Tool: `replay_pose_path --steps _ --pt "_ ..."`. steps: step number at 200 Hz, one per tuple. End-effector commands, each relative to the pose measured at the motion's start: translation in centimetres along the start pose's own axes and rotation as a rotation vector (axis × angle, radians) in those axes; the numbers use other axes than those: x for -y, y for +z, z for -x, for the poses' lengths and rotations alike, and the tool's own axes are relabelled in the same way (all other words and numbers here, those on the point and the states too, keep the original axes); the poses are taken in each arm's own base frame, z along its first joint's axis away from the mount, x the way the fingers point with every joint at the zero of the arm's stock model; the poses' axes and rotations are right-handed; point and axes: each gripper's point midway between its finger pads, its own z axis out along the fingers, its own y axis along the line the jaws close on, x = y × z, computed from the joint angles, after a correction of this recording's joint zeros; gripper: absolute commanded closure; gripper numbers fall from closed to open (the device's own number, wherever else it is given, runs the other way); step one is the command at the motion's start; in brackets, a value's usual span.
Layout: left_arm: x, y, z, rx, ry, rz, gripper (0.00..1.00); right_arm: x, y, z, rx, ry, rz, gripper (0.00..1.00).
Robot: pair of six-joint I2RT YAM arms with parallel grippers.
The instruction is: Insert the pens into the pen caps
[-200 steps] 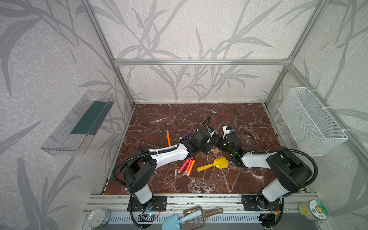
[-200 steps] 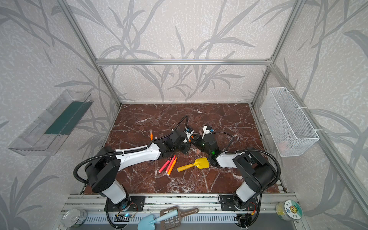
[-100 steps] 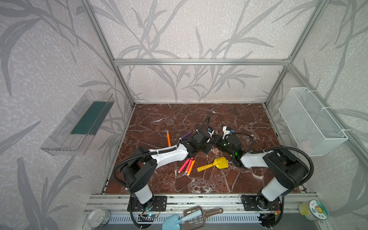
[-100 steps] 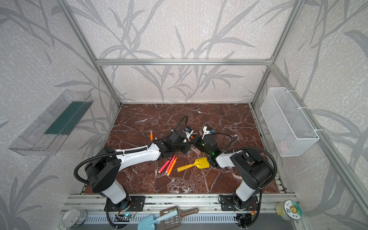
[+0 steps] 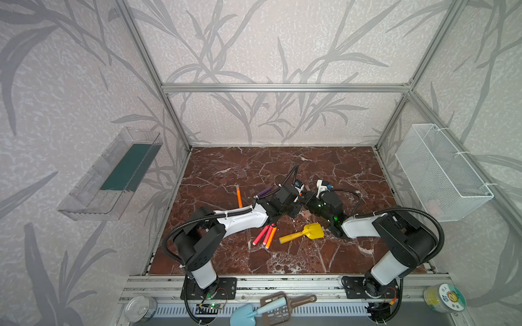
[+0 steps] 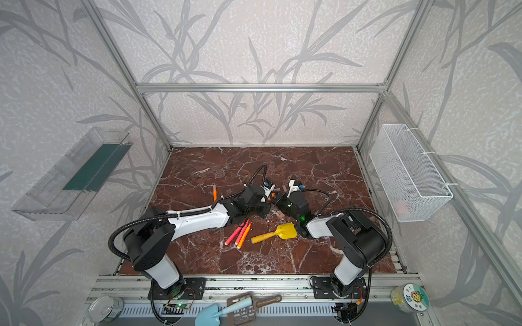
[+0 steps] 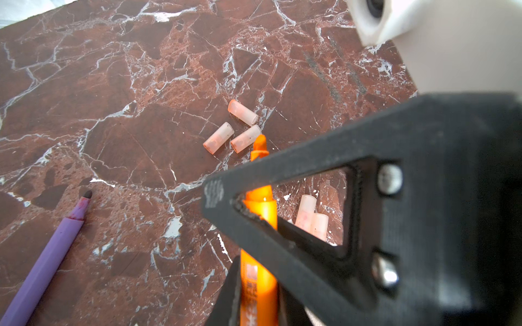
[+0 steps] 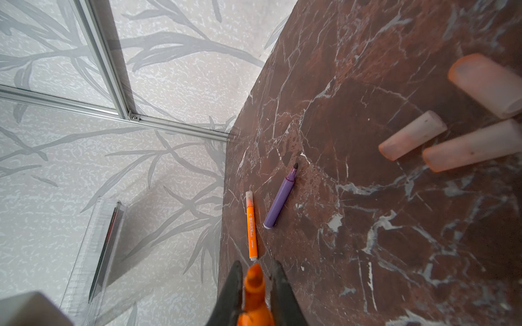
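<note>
- Barely anything has shifted; my left pincer [image 7: 257, 278] has closed again.
- Left pincer and right pincer [image 8: 255, 266] both sit clamped on one uncapped orange pen [image 7: 260, 211].
- Pen caps [image 7: 245, 139] lie loose just beyond its tip.
- Step, I judge: regrip. Next, one pincer must let go and fetch a cap.

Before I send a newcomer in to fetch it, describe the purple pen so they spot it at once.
On the red-brown marble tabletop, look left of the middle, toward the back wall, where two pens lie apart from the rest. One is a capped orange pen; the purple pen lies beside it, not touching. It alone is purple, uncapped, with a dark tip.
</note>
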Motion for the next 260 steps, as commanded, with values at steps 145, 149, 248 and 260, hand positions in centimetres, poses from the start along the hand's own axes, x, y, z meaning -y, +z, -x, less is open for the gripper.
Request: replay_pose_path --steps 145,149,248,260 --pt "-6.8 -6.0 -8.7 -0.065 -0.226 0.239 1.00 5.3 -8.0 -1.3 -0.151 -0.395 -0.628 0.51" --pt "-6.7 -6.1 -8.6 -0.063 -0.226 0.237 1.00 5.6 -8.0 -1.4 -0.161 -0.400 -0.644 0.52" --pt "-6.2 -5.8 -8.4 -0.059 -0.222 0.206 1.00 9.4 -6.3 -1.7 -0.262 -0.512 -0.852 0.59" --pt "-6.3 -5.8 -8.5 -0.060 -0.222 0.213 1.00 9.7 -6.2 -1.5 -0.260 -0.523 -0.871 0.59"
